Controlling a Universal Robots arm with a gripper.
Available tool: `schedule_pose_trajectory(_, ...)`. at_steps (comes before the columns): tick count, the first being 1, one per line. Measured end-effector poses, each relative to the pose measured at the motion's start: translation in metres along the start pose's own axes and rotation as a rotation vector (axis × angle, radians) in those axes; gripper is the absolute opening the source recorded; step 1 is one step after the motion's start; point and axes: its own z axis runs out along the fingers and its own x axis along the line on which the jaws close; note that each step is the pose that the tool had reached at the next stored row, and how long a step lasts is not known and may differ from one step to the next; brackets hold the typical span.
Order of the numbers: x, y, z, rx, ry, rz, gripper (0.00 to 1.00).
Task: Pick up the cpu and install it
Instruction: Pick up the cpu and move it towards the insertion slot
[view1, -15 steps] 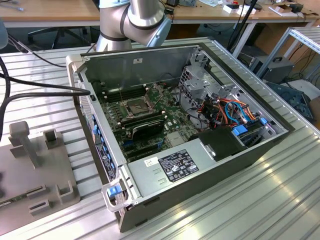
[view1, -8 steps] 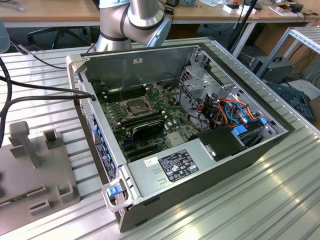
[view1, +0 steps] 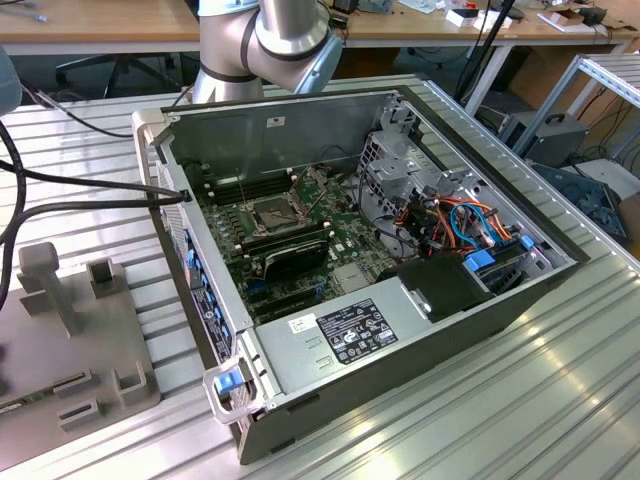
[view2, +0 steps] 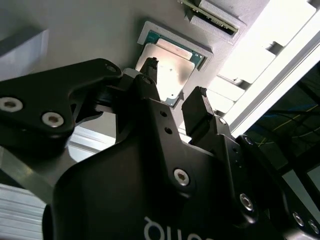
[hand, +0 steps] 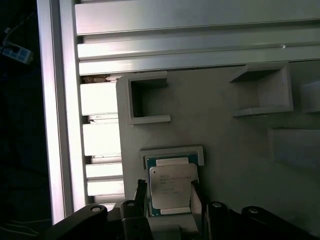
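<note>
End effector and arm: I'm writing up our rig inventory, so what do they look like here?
The end effector is matte black, with angular linkage plates, silver socket-head screws, two narrow fingers and white lettering on its body. In the exterior view the arm is a thick silver-grey tube with rounded joints and a pale blue-grey cap.

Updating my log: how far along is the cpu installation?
Nothing looks finished yet. The cpu lies in its grey holder, with the gripper right at it; whether it is gripped I cannot tell. The socket in the computer case looks empty, so lifting the cpu and installing it are left.
</note>
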Motion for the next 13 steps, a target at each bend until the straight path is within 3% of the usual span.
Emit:
schedule_pose_trajectory(3,0.0,-0.0004,0.0,0.0004,-0.0001,0.0,0.49)
schedule_pose_trajectory(7,0.0,-0.0007,0.0,0.0006,-0.0001,0.0,0.74)
schedule_pose_trajectory(9,-0.0001,-0.0008,0.0011,-0.0008,-0.0003,0.0,0.74)
schedule_pose_trajectory(13,-0.0007,-0.001,0.0101,-0.0009,0.0005,0.0,0.74)
